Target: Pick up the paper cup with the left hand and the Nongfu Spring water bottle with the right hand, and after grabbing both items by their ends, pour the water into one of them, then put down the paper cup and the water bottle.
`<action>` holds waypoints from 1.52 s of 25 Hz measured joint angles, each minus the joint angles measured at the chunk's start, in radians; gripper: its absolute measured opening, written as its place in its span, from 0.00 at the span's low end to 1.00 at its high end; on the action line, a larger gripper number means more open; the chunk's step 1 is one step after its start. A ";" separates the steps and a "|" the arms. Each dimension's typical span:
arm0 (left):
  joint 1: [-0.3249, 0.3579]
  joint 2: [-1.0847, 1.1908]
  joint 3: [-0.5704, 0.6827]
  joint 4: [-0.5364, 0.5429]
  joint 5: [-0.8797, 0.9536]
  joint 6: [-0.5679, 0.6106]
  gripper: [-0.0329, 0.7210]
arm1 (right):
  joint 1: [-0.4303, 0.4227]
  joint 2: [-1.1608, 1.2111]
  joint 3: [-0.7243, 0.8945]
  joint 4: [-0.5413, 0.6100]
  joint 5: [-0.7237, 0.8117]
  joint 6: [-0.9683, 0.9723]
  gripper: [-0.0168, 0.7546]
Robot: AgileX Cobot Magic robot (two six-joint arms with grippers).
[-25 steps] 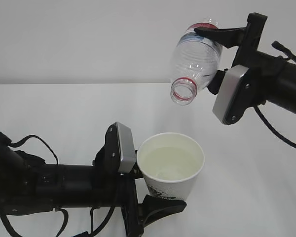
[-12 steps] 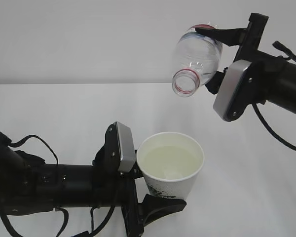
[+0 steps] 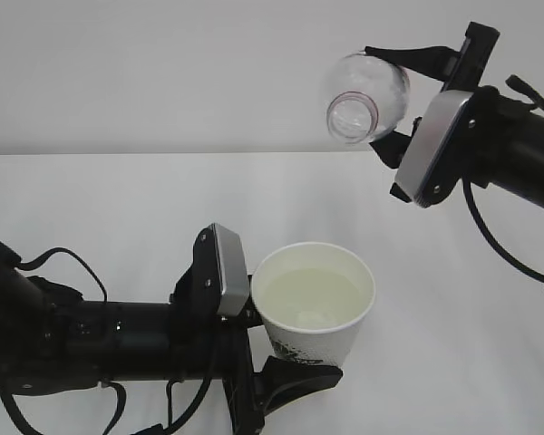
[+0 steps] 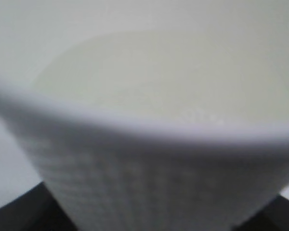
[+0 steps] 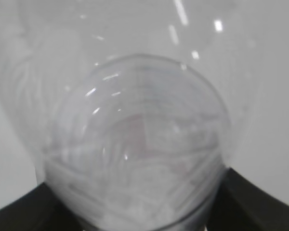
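With pouring apparently done, the left hand [image 3: 286,362] grips the paper cup [image 3: 314,308] of water [image 3: 308,297] above the desk's [image 3: 118,195] near edge while the right hand [image 3: 394,95] clamps the seemingly empty Nongfu Spring water bottle [image 3: 367,95] aloft, so next both need setting down upright.

Paper cup [image 4: 154,159] blurred, base cut off; bottle [image 5: 139,159] label unreadable

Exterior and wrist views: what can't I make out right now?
- Left gripper pads: hidden behind the paper cup, exterior view.
- Cup logo: cut off by the gripper, exterior; blurred in the left wrist view.
- Nongfu Spring water bottle label: not readable, mouth faces the camera.
- Leftover water in the bottle: right wrist view too blurred.
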 joint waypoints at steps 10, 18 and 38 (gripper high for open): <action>0.000 0.000 0.000 0.000 0.000 0.000 0.77 | 0.000 0.000 0.000 0.011 0.000 0.124 0.64; 0.000 0.000 0.000 0.000 0.000 0.000 0.77 | 0.000 0.000 0.000 0.046 0.000 0.209 0.64; 0.000 0.000 0.000 0.000 0.000 0.000 0.77 | 0.000 0.000 0.000 0.116 0.000 0.456 0.64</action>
